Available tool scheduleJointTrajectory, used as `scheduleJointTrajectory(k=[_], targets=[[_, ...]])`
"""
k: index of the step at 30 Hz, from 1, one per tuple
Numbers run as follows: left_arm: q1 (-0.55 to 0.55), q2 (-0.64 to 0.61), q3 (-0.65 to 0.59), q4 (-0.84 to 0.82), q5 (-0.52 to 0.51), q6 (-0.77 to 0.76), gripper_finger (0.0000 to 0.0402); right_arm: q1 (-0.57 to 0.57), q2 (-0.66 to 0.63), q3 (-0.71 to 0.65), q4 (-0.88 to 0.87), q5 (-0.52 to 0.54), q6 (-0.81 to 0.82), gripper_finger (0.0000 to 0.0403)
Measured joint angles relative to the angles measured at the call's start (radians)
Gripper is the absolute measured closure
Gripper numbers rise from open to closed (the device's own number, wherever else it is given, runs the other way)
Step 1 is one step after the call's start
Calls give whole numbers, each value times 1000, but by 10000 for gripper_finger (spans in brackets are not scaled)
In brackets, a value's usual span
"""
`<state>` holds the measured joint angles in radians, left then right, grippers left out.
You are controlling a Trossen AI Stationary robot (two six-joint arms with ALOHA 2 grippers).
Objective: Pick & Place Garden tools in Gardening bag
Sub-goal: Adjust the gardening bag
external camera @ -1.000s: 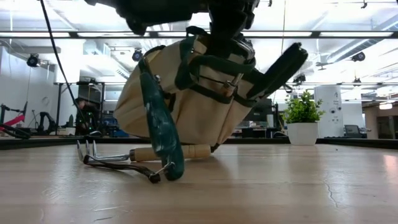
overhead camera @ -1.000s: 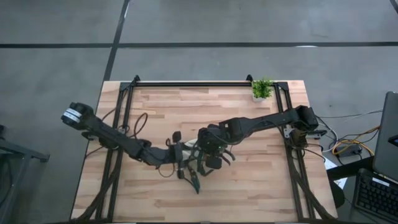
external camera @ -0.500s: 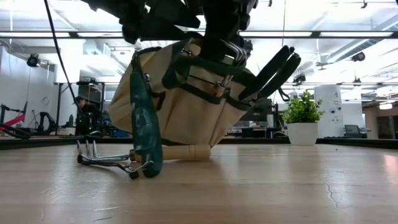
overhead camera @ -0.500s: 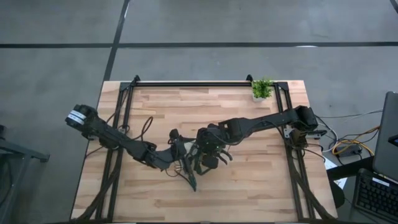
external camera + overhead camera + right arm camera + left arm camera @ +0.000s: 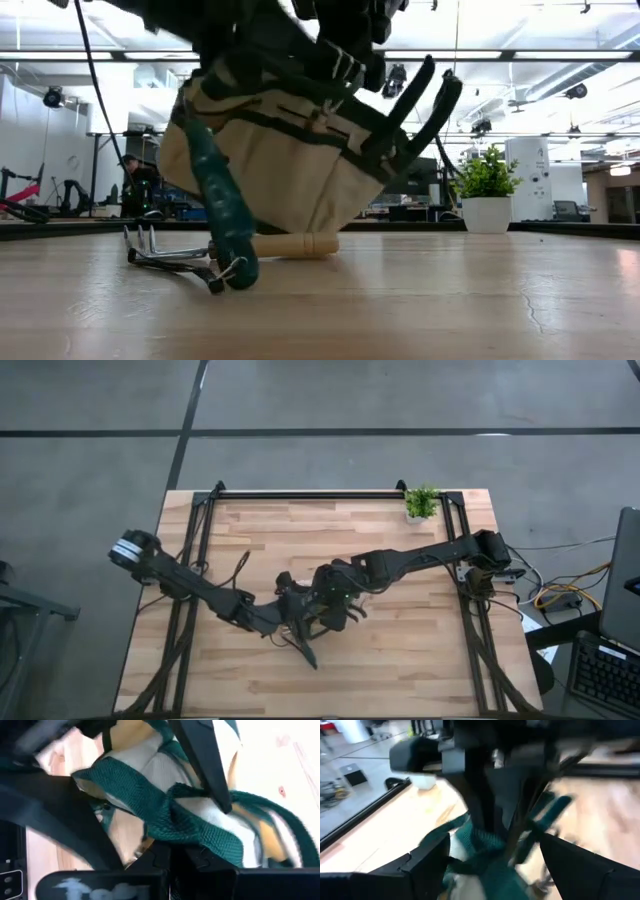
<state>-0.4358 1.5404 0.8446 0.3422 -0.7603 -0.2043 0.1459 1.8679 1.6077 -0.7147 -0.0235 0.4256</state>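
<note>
The tan gardening bag (image 5: 280, 170) with dark green trim hangs tilted below both grippers at the table's middle (image 5: 325, 615). My right gripper (image 5: 335, 595) is shut on its green webbing handle. My left gripper (image 5: 290, 610) is open, with its fingers on either side of the bag's green-trimmed top (image 5: 485, 845). A teal-handled pruner (image 5: 215, 200) hangs down the bag's left side, its lower end on the table. A second pruner's handles (image 5: 425, 105) stick up out of the bag's right side. A wooden-handled rake (image 5: 200, 255) lies flat on the table under the bag. My right gripper pinches the bag's green webbing handle (image 5: 165, 815), which is bunched up where it meets the fingers. It comes at the handle from above. The bag hangs tilted below it. Whether the bag's lowest corner (image 5: 300, 225) rests on the table, I cannot tell.
A small potted green plant (image 5: 421, 503) stands at the table's far right corner. A black rail (image 5: 310, 495) runs along the far edge. Bare wooden tabletop (image 5: 400, 670) lies near and to the right of the bag.
The bag has swung toward the table's left edge and tipped further, its right side sinking. The hanging teal pruner has gone with it, and its lower end has slid left along the table. The rake has stayed where it was.
</note>
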Motion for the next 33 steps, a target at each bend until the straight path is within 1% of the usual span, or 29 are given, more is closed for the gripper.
scheduleJointTrajectory(k=[4,7,18,20,23,25,28,31,33], targets=[[0,17,-1,-67,-53,-11,92,2,0,0,-18,-4,2,395],[0,9,-1,-85,-91,-14,92,8,0,0,-37,-4,-14,395],[12,-38,-1,-122,-102,-4,92,21,0,-2,-74,-19,-71,395],[15,-40,-1,-134,-123,-7,92,21,0,-3,-76,-23,-85,395],[25,-41,0,-167,-183,-14,92,18,0,3,-106,-23,-128,395],[38,-42,0,-207,-218,-42,92,13,0,7,-135,-28,-146,395],[58,-42,0,-289,-220,-120,92,4,0,23,-165,-34,-163,395],[87,-42,0,-362,-225,-217,92,-4,0,36,-175,-52,-222,395],[103,-42,-1,-372,-215,-220,92,-8,0,45,-180,-54,-238,395]])
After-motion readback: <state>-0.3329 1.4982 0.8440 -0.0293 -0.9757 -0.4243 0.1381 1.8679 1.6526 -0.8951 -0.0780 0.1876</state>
